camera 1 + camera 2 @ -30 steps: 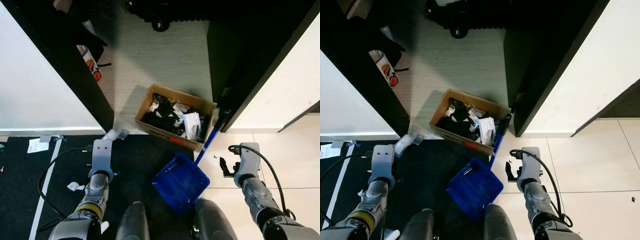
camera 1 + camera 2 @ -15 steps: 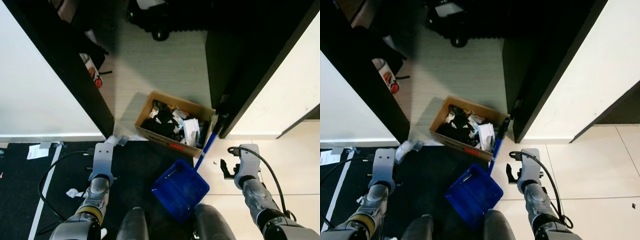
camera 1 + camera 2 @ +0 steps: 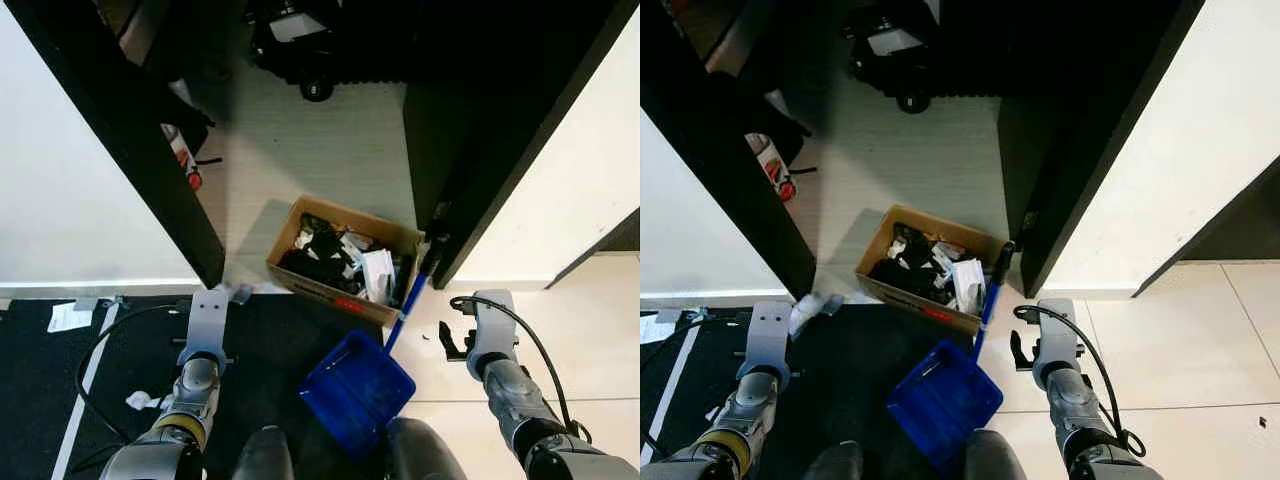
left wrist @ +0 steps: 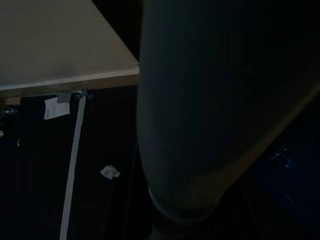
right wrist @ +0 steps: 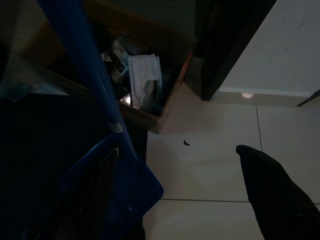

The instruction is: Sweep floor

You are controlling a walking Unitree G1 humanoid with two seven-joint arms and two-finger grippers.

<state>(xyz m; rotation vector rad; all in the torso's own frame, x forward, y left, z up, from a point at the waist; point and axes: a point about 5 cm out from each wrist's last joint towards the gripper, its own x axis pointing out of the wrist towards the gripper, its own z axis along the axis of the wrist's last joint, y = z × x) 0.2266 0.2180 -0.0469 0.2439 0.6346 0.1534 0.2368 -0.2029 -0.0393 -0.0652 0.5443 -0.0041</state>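
Your right pincer point(image 3: 452, 338) hangs low over the pale tiled floor point(image 3: 590, 330), just right of the blue dustpan's handle; its fingers are wide apart, since the wrist view catches both black fingers with a wide gap between them. Your left pincer point(image 3: 207, 316) hangs over the black mat point(image 3: 270, 330), and its finger state cannot be told; the left wrist view is very dark, with a pale wall edge, a white tape line point(image 4: 72, 165) and a crumpled paper scrap point(image 4: 110, 172) on the mat.

Neither pincer touches anything. The blue dustpan point(image 3: 357, 388) sits between your two arms, on the seam where the mat meets the tiles, close before your feet. Its blue handle point(image 3: 408, 300) runs up and away from you, its dark top end leaning by the black door frame point(image 3: 470, 190).

Just beyond the pan, touching the mat's far edge, stands an open cardboard box point(image 3: 340, 262) full of black and white rubbish. A small dark speck point(image 5: 186, 143) lies on the tiles near the box's corner. A white paper point(image 3: 70, 317) lies at the mat's left edge.
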